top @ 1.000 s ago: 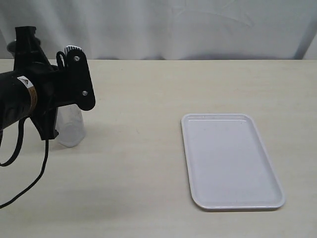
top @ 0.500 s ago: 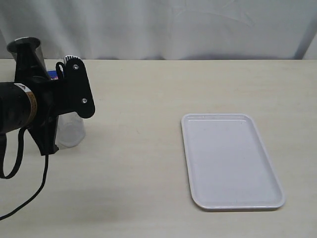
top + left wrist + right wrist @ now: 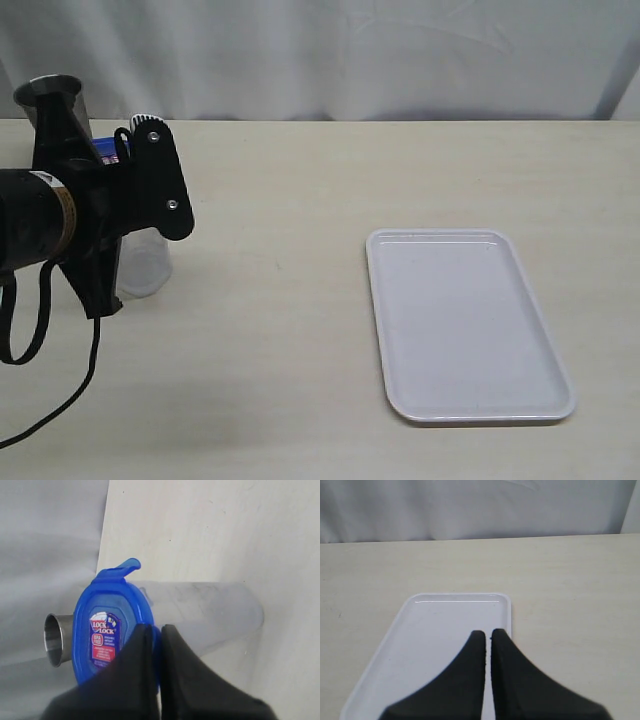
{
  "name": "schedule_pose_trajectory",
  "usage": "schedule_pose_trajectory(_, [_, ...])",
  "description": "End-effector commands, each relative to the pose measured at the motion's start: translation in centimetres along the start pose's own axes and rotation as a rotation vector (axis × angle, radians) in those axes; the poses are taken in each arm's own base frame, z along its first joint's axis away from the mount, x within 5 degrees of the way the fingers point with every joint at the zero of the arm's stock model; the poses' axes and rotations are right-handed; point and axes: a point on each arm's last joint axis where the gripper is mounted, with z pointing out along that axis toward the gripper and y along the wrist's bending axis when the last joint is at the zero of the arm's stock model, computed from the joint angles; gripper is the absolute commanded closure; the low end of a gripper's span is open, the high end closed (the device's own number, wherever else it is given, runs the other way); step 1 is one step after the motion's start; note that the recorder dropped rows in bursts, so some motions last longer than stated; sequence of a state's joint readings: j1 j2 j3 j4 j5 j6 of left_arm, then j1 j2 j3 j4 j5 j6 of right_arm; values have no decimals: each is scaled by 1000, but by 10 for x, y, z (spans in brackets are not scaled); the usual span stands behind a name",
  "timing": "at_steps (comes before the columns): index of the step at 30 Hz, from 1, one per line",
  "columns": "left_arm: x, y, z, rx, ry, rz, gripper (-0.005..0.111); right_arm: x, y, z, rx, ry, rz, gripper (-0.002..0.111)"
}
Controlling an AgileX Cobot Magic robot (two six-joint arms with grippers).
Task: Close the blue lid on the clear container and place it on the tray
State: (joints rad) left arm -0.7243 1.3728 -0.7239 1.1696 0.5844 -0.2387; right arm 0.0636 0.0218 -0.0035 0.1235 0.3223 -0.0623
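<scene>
While your closed left gripper bears on the bright-blue plastic lid atop the tall frosted canister, you have outstanding: flap latching, transfer to white rectangular tray; right gripper closed.

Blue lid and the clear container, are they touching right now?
Touching. The left wrist view shows the blue lid seated over the mouth of the clear container with no gap showing, one flap raised.

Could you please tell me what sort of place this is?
Likely a robot test bench: a pale table, a white curtain behind it, and a black robot arm at the clear container.
</scene>
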Motion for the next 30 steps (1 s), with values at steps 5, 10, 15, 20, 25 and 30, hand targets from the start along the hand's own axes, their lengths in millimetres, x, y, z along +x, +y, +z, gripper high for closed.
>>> schedule_pose_trajectory(5, [-1, -1, -2, 3, -8, -4, 107, 1, 0, 0, -3, 1, 0, 104])
schedule_pose_trajectory(10, [-1, 0, -3, -3, -11, 2, 107, 1, 0, 0, -3, 1, 0, 104])
schedule_pose_trajectory(15, [-1, 3, -6, -27, -25, -5, 107, 1, 0, 0, -3, 1, 0, 104])
schedule_pose_trajectory(20, [1, 11, -19, -59, -67, -36, 107, 1, 0, 0, -3, 1, 0, 104])
schedule_pose_trajectory(25, [5, 15, -18, -61, -58, -61, 107, 1, 0, 0, -3, 1, 0, 104])
schedule_pose_trajectory(30, [9, 17, -14, -44, -73, -104, 107, 1, 0, 0, -3, 1, 0, 104])
